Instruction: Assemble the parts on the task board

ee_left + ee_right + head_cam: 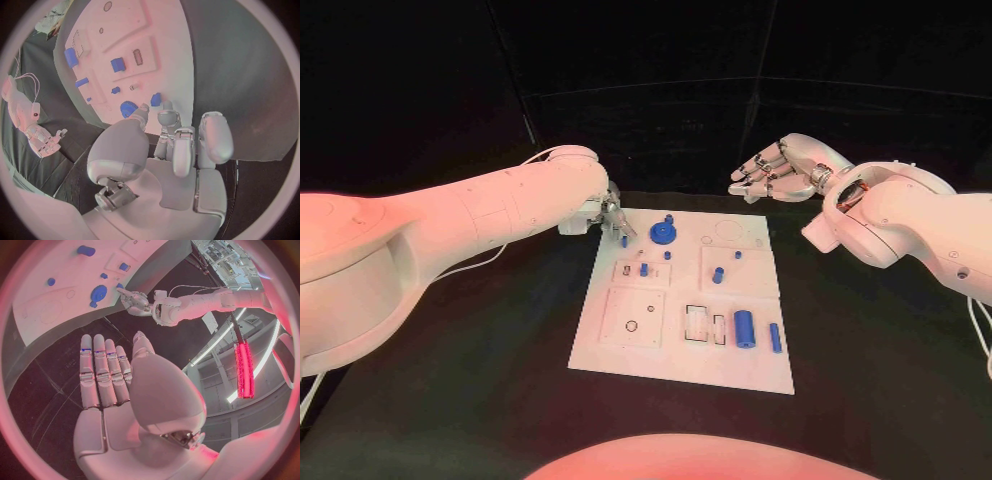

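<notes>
Left hand (609, 218) is hovering at the task board (678, 345) far-left corner, fingers part-curled, holding nothing. Small blue part (626, 240) is lying just beside its fingertips, board-side. Right hand (783, 168) is idling open, well apart.

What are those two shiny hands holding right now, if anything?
Right hand holds nothing, fingers apart. Left hand reaches a small blue piece at the board's edge; whether it grips is unclear.

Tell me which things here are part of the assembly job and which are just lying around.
Part of the job:
- task board
- blue gear
- blue cylinder
- blue peg
- small blue part at the left hand fingers
- right hand, raised beyond the board, holding nothing

Lying around:
- black table
</notes>
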